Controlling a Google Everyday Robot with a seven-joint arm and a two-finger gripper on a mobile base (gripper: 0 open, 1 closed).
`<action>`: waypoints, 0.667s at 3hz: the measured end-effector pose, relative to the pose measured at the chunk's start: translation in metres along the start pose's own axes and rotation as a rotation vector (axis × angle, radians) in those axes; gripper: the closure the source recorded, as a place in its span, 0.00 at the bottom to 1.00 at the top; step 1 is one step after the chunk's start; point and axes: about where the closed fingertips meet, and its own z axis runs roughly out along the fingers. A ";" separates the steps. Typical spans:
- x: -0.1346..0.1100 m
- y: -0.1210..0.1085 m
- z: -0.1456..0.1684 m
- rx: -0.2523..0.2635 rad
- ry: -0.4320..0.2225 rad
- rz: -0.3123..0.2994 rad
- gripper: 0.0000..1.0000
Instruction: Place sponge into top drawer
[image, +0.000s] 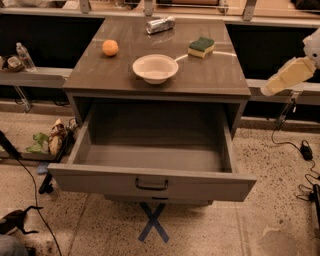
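Blue tape cross (153, 222) marks the floor. Above it the top drawer (150, 185) stands pulled open. On the table (100, 82): white bowl (155, 68), orange ball (110, 47), and the sponge (201, 47) at rear right, green side up. The gripper (287, 76), apparently the cream part at the right edge, hangs well apart from the sponge; its state cannot be told.

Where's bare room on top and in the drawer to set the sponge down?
The drawer floor is wholly bare. On top, the strip between bowl and front edge is free; ball, can and sponge crowd the back. The gripper hangs right of the cabinet.
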 end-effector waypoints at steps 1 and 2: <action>-0.010 -0.030 0.019 0.053 -0.145 0.102 0.00; -0.016 -0.037 0.020 0.078 -0.171 0.107 0.00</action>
